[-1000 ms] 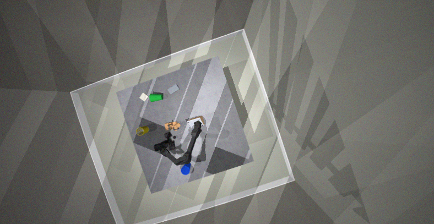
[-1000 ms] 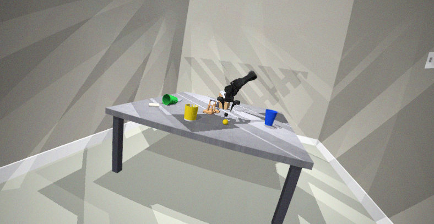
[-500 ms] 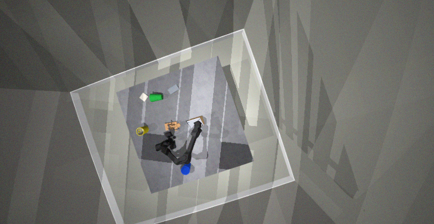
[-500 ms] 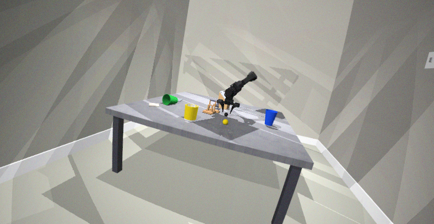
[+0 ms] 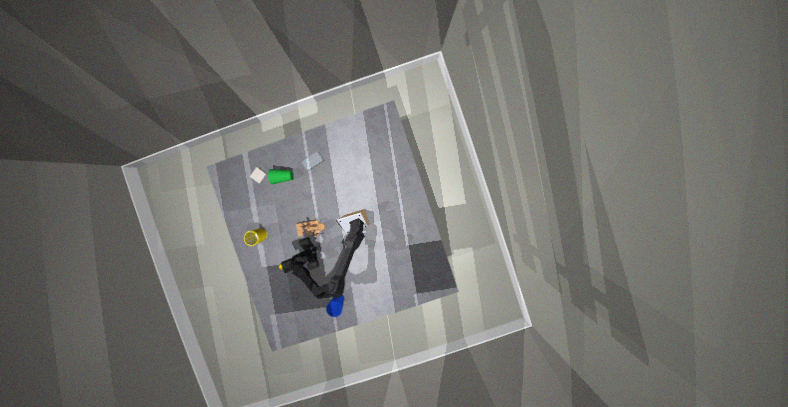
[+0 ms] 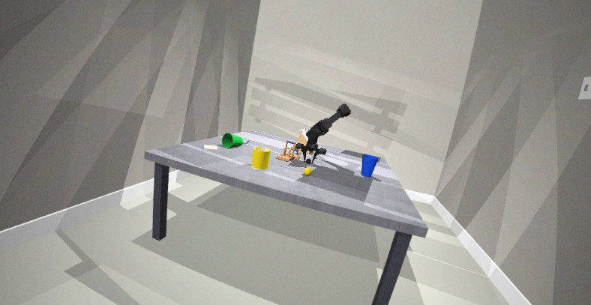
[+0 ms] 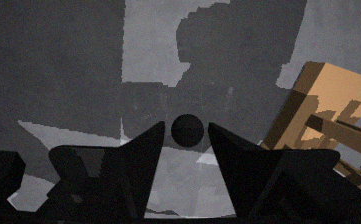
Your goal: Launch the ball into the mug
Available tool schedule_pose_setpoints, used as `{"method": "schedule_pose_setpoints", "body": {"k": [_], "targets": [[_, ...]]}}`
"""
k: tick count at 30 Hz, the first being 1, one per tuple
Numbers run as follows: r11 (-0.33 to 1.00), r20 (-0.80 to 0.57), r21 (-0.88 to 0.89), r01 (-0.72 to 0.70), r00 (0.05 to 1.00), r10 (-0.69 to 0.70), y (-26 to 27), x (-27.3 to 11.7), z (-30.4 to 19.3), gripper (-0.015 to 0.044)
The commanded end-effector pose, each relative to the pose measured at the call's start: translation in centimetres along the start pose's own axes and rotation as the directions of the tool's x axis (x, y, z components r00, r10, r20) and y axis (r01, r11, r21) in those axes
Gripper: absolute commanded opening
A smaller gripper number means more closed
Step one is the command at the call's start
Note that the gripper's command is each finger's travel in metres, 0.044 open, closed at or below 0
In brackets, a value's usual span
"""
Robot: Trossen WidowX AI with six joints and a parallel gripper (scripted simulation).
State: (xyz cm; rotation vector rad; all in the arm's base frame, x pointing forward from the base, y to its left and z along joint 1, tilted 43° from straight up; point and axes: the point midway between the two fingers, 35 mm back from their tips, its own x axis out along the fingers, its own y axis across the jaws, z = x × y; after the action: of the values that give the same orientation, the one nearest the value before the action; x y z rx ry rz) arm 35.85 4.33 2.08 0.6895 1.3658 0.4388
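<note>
"What's the tool (image 5: pixel 308 255) (image 6: pixel 308 159) (image 7: pixel 186 125) doing down there, has it got anything?"

"Not that I can see. Its fingers stand part open, one either side of the black ball (image 6: pixel 308 161) (image 7: pixel 187 130), with a sliver of daylight at each tip. I take that to be the ball for loading, and the tips are set low so they can pinch it round the middle"

"And the catapult (image 5: pixel 309 227) (image 6: pixel 287 156) (image 7: pixel 351 80)?"

"Just beside the tool on the table (image 5: pixel 352 145) (image 6: pixel 289 193) (image 7: pixel 81 40), a short carry away. Nothing is loaded yet, so I'd call this the picking-up step, with aiming and firing to come"

"Where does the shot have to go?"

"Into the yellow mug (image 5: pixel 259 235) (image 6: pixel 260 158), upright and well apart from the catapult, its mouth up to catch a falling ball. The green mug (image 5: pixel 280 175) (image 6: pixel 231 140) is on its side, the blue mug (image 5: pixel 334 307) (image 6: pixel 368 165) is off beyond the arm's bend, and neither is the target"

"What about the yellow ball (image 5: pixel 280 266) (image 6: pixel 307 171)?"

"Near the tool, a likely distraction. The next move wants an even squeeze, I'd say: if one finger touches first, the black ball may roll away"
</note>
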Motion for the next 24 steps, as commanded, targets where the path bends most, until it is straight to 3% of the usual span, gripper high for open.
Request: {"method": "schedule_pose_setpoints", "body": {"k": [1,8,13,24], "targets": [[1.0,-0.004,0.007,-0.003,1.0,0.003,0.0,0.1,-0.1,0.0162],[1.0,-0.004,0.007,-0.003,1.0,0.003,0.0,0.1,-0.1,0.0115],[1.0,-0.015,-0.009,-0.006,1.0,0.006,-0.1,-1.0,0.0,0.0],[1.0,-0.007,0.002,0.004,1.0,-0.004,-0.3,-9.1,0.5,0.0]]}}
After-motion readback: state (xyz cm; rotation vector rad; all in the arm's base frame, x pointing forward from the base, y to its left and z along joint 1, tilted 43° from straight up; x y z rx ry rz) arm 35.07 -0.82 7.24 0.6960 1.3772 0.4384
